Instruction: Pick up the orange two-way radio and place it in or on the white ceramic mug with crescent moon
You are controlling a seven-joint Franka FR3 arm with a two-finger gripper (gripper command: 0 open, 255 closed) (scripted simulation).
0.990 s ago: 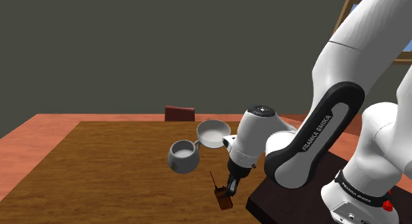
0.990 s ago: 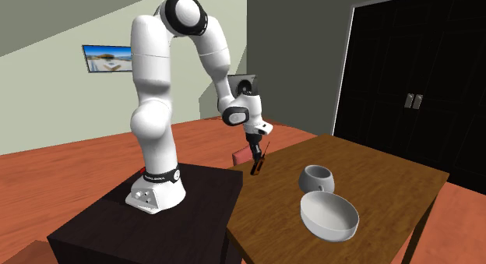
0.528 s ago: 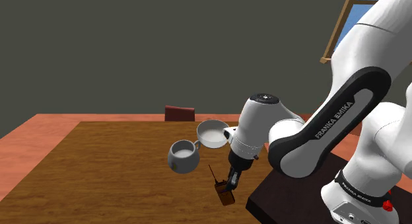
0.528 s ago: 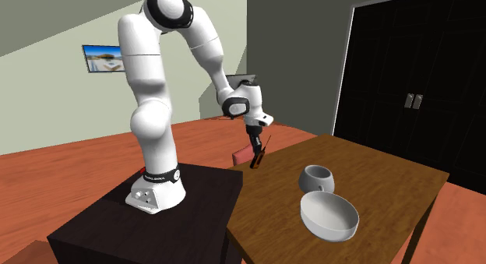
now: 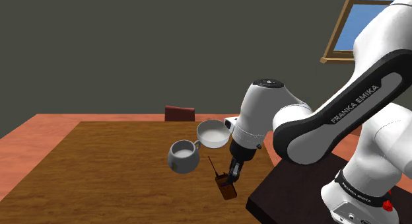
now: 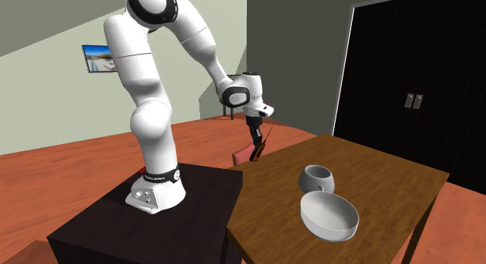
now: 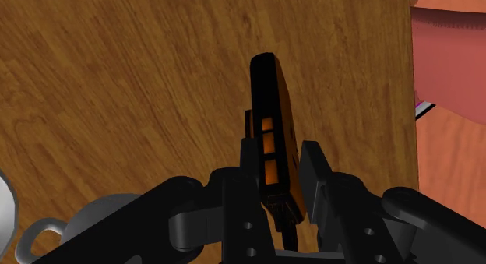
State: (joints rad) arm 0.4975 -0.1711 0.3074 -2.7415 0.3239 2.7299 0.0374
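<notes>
**A:** Wood-grain counter (image 5: 105, 170) under a dark grey wall (image 5: 132, 44). Where is the radio?

**B:** In the gripper (image 5: 232, 176). Its two black fingers are clamped on the orange radio (image 5: 226, 187). The wrist view shows them pinching the end nearest the hand.

**A:** Down on the wood?

**B:** It looks to hang just clear of it, near the counter's edge by the stand (image 5: 284, 196).

**A:** How does it lie?

**B:** Its long axis runs roughly in line with the fingers and is tilted. The body points down and away from the hand, and the thin antenna runs back up beside the fingers.

**A:** And the mug?

**B:** The white mug (image 5: 183, 156) stands upright to the shoulder view's left of the gripper, near but apart. A white bowl (image 5: 213, 133) sits just behind it. I can't make out a moon on it.

**A:** So the move?

**B:** I'd judge it should travel toward the mug, higher than the rim. The low end should come over the opening so the radio goes in end-first.
</notes>
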